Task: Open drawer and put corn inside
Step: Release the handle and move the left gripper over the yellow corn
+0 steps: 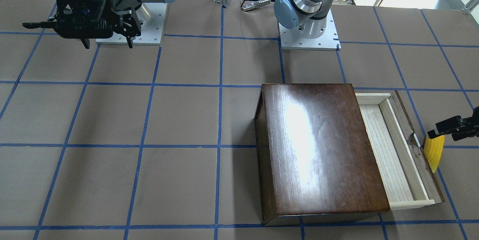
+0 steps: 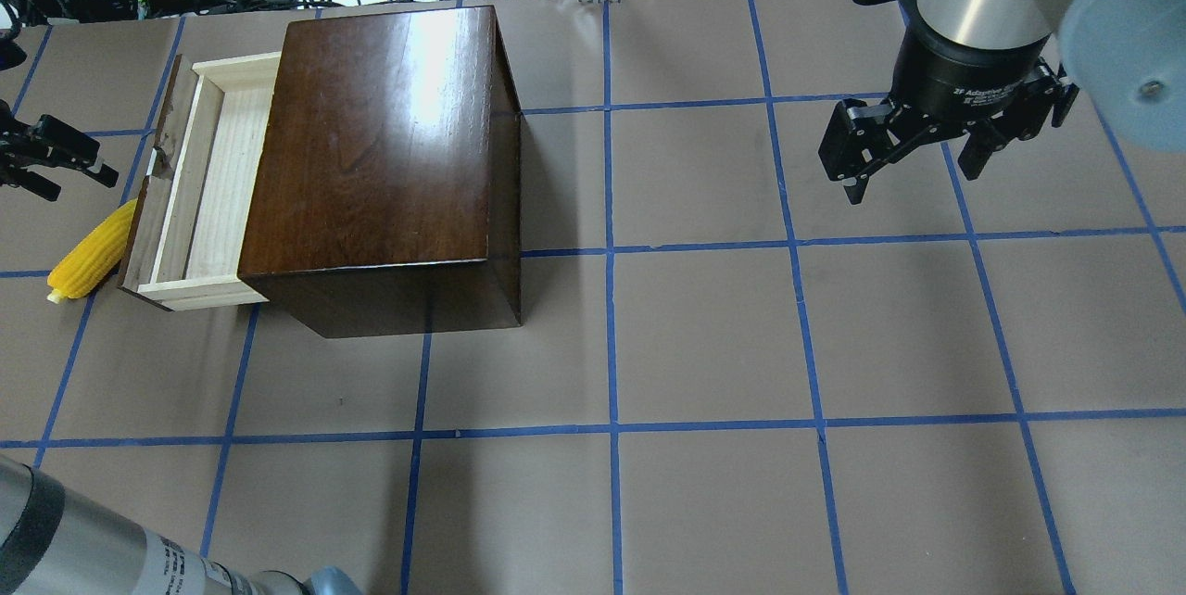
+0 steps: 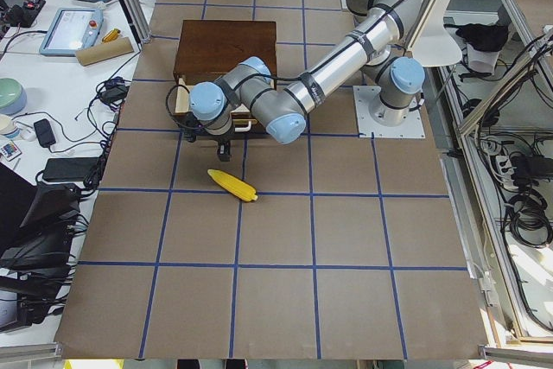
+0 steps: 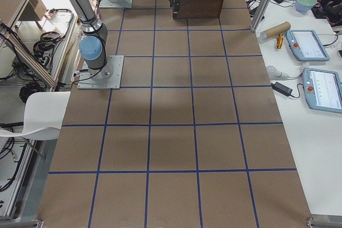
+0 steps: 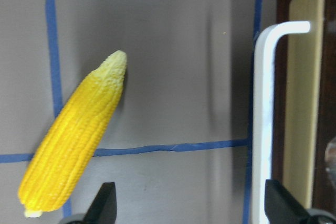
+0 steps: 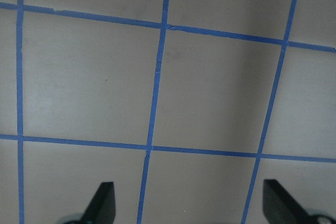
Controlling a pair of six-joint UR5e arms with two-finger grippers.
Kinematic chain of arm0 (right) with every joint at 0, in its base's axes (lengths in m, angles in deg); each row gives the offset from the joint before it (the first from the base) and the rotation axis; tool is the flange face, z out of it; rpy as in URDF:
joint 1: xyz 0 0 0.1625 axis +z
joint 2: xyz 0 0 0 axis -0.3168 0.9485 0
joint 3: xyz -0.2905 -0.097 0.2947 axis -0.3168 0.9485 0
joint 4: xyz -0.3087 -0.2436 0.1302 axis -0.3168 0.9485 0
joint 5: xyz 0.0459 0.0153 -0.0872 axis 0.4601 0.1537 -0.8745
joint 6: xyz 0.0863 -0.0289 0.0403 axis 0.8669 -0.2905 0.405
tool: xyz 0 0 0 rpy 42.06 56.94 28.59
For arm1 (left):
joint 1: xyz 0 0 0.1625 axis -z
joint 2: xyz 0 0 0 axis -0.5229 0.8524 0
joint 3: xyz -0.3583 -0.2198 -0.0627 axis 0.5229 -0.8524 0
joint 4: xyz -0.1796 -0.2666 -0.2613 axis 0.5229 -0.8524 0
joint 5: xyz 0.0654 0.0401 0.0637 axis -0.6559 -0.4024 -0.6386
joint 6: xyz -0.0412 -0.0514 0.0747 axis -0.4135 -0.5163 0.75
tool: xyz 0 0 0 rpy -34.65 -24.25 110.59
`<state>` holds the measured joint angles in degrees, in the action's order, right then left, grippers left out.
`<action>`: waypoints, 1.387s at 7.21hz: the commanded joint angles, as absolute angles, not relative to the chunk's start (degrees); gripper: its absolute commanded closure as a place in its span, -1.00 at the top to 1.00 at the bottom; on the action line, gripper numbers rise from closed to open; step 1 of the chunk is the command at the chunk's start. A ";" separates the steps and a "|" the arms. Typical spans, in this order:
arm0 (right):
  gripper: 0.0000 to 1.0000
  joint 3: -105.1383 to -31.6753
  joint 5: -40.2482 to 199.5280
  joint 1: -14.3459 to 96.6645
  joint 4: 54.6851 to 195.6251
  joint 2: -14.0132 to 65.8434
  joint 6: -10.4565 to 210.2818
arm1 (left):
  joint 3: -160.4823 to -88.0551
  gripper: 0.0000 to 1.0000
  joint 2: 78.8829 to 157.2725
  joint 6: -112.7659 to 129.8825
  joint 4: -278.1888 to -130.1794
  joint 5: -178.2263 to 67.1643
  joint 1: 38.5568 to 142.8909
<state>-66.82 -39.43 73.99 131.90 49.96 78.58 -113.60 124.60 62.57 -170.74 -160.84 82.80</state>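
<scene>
Corn (image 2: 93,247) lies at the left of the table (image 2: 704,335), just beside the front of the open drawer (image 2: 208,178), long axis roughly along it. Left gripper (image 5: 191,208), fingers apart and empty, hangs nearby; right gripper (image 2: 913,183), likewise apart, is well away.

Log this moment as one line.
drawer: pulled out | corn: on table beside drawer front | left gripper: open, near corn | right gripper: open, empty

The corn (image 5: 73,156) is bright yellow with rows of bumpy kernels, paler at its tip. The drawer (image 2: 218,178) is pale grained wood — its box (image 2: 380,141) glossy dark brown. The worktop (image 2: 704,335) is dull brown, gridded in blue tape.
</scene>
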 commanded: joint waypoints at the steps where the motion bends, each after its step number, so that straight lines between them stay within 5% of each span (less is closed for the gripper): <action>1: 1.00 -66.82 -39.45 73.99 131.90 49.97 78.58 | -113.54 1.00 125.46 64.16 -167.21 -168.25 82.86; 10: 1.00 -66.82 -39.45 73.99 131.90 49.89 78.58 | -119.43 1.00 133.54 70.05 -150.40 -170.93 81.89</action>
<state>-66.82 -39.44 73.99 131.90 49.92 78.58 -118.90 132.75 70.01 -150.80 -170.23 82.16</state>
